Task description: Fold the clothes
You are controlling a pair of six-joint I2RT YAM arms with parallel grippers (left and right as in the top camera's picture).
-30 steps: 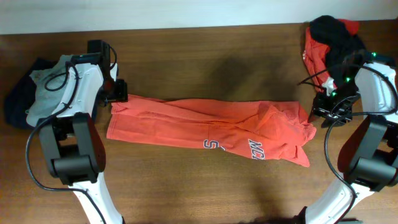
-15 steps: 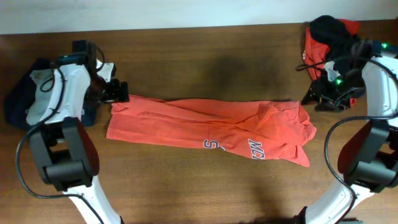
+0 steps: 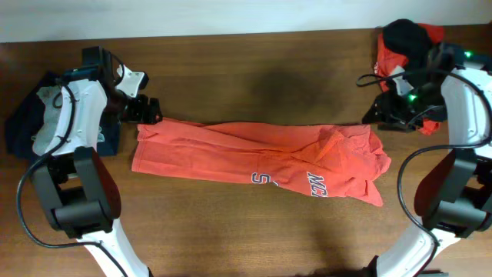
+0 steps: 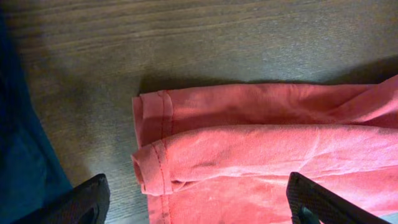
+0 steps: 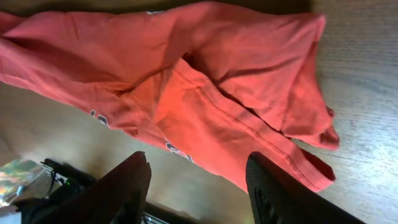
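An orange shirt [image 3: 257, 159] with white letters lies folded lengthwise in a long band across the middle of the wooden table. My left gripper [image 3: 151, 110] is open and empty, just beyond the shirt's left hem corner [image 4: 152, 143], a little above the cloth. My right gripper [image 3: 372, 118] is open and empty, raised above the table just off the shirt's right end [image 5: 249, 106], where the sleeve and collar lie bunched.
A pile of red and black clothes [image 3: 406, 48] sits at the far right corner behind the right arm. A dark blue and grey garment [image 3: 31, 123] lies at the left edge; it also shows in the left wrist view [image 4: 22, 155]. The table's far edge meets a white wall.
Both grippers have lifted slightly. The right arm swung up. The shirt has stayed in place.
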